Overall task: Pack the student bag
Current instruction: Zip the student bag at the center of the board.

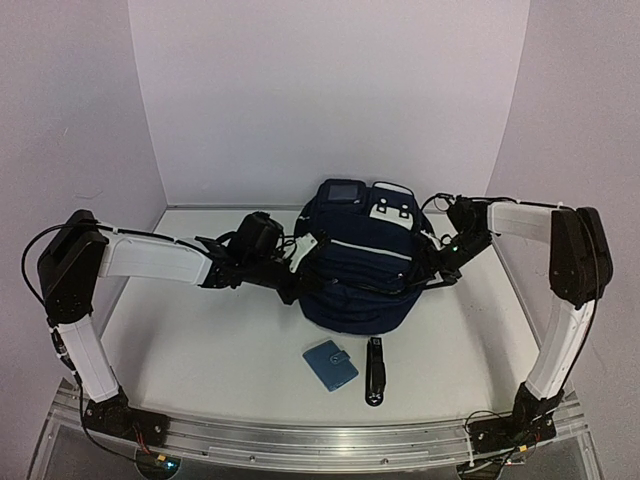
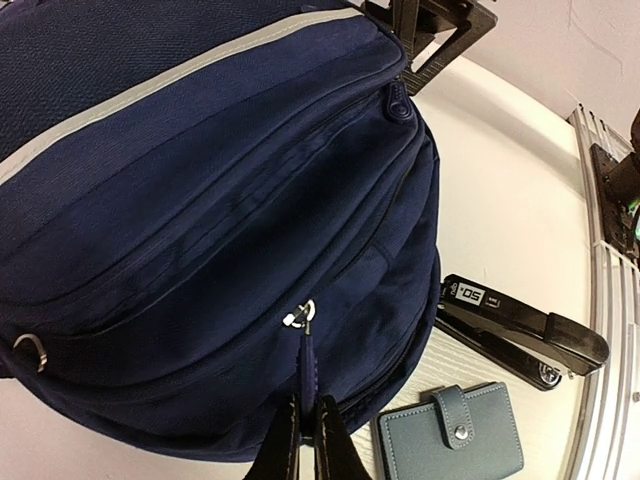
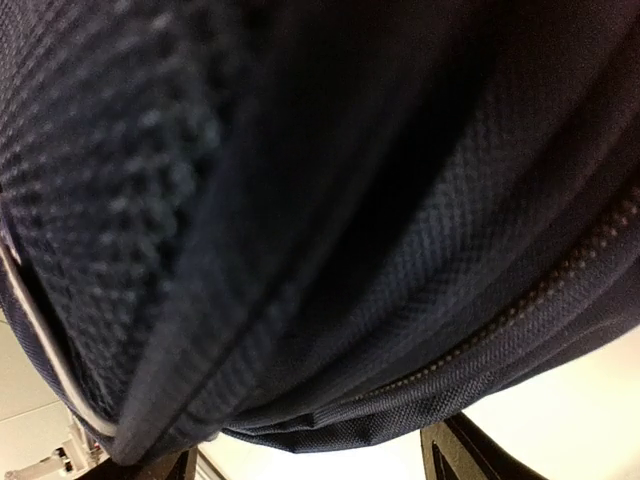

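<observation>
The left gripper (image 2: 307, 408) is clamped on the zipper pull (image 2: 306, 360) of the backpack (image 2: 200, 200). The right gripper (image 3: 315, 455) is spread wide against its side.

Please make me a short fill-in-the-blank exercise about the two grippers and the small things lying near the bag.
1. The left gripper is ____ on the zipper pull of the student bag.
2. The right gripper, close against the bag, has its fingers wide apart, so it is ____.
3. On the table, beside the light-blue wallet, lies a black ____.

Missing words: shut; open; stapler.
</observation>
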Robot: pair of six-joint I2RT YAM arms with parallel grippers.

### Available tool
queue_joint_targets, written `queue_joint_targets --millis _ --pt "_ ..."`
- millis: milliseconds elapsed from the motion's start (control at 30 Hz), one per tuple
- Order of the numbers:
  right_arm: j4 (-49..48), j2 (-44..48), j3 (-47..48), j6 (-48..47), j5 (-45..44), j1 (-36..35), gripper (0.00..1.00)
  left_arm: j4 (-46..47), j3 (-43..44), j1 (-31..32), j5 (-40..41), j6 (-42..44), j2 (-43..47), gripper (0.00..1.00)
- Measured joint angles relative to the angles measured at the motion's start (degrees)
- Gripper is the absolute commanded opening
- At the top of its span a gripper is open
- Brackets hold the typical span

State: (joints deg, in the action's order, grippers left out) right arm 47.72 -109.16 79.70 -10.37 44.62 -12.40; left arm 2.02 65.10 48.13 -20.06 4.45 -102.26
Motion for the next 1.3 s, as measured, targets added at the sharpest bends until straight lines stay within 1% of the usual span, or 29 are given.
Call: queue_joint_targets --millis 67,167,333,500,767,933,1067,1167,1300 --pt "-0.05 -0.08 0.02 0.52 1.61 -0.31 0.69 -0.04 0.0 0.24 0.0 0.01 0.01 0.0" --pt "-0.09 -0.36 0.28 2.01 3.22 -1.62 0.67 -0.18 0.02 0.6 0.1 0.01 0.02 0.0" --pt "-0.86 -1.24 1.39 4.98 4.6 -6.25 0.67 -0.57 0.02 1.88 0.3 0.02 0.02 0.0" --pt "-3.48 -2.86 3.19 8.51 5.85 -10.84 0.69 -1.89 0.33 3.27 0.75 -0.03 0.01 0.0" --pt "-7.49 -4.32 5.47 14.77 6.43 -15.23 0.68 -1.73 1.87 4.99 2.8 -1.4 -0.24 0.0" --pt "-10.15 -4.35 5.75 18.02 6.36 -16.26 0.64 0.0 1.9 5.8 4.91 -4.68 -0.48 0.0" --pt "-10.96 -4.21 5.73 18.3 6.09 -16.44 0.63 2.12 1.9 6.85 7.83 -8.06 -1.48 0.0" --pt "-11.43 -3.22 4.92 18.28 6.51 -15.46 0.65 3.15 1.9 7.67 9.78 -10.0 -1.93 0.0" --pt "-12.38 0.31 2.15 18.14 8.07 -12.07 0.69 4.08 1.93 8.63 11.67 -12.02 -1.95 0.0"
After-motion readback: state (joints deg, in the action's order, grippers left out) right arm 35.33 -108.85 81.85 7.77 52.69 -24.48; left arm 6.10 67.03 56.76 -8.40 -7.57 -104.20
